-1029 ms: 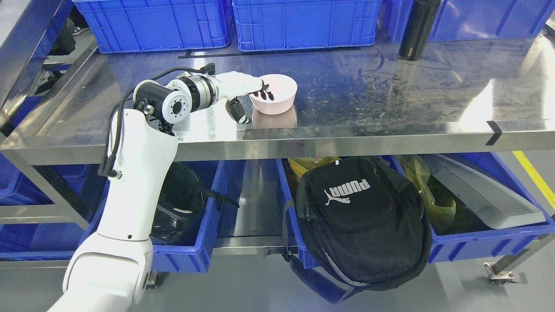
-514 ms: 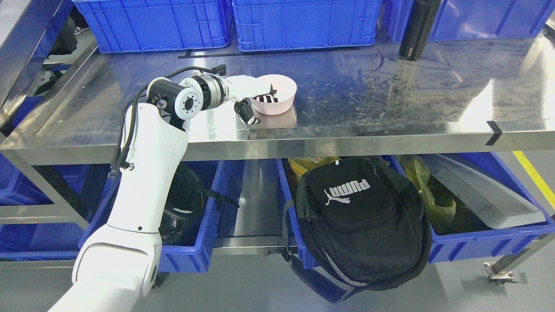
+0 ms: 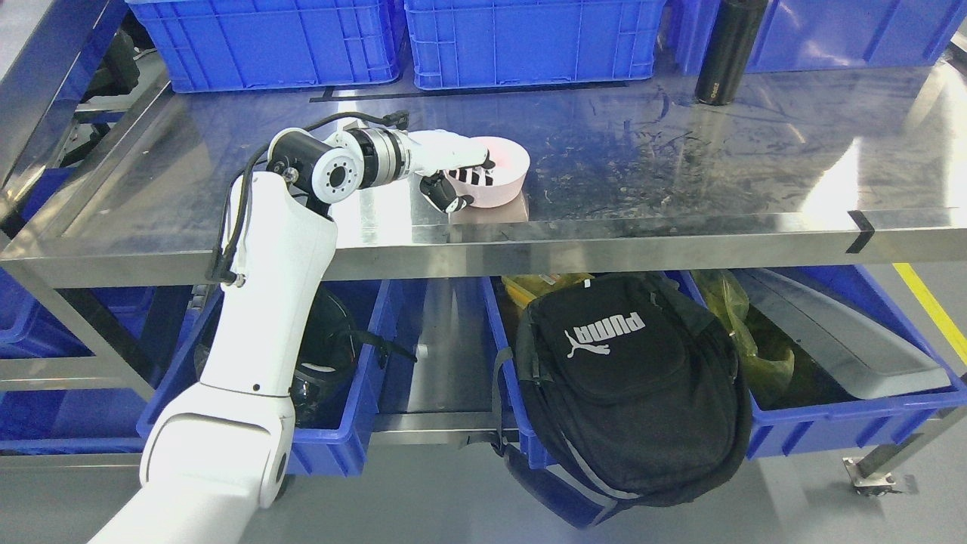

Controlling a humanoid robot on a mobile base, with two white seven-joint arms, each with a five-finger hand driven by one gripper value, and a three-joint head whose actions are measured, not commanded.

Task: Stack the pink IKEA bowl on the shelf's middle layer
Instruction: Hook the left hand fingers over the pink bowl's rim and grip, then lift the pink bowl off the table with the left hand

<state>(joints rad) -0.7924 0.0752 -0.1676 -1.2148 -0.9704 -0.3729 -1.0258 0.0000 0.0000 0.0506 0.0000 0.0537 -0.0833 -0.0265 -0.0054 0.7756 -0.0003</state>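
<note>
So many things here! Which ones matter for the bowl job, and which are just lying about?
In the job:
pink bowl
left hand, gripping the bowl's rim
steel shelf

Lying about:
black bottle
blue crates
black backpack
blue bins below

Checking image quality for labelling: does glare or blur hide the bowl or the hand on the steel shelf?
Head view: sharp, no motion blur; glare streaks the steel shelf at right, clear of the pink bowl; the left hand is crisp, fingers inside the bowl's rim, thumb outside.
</note>
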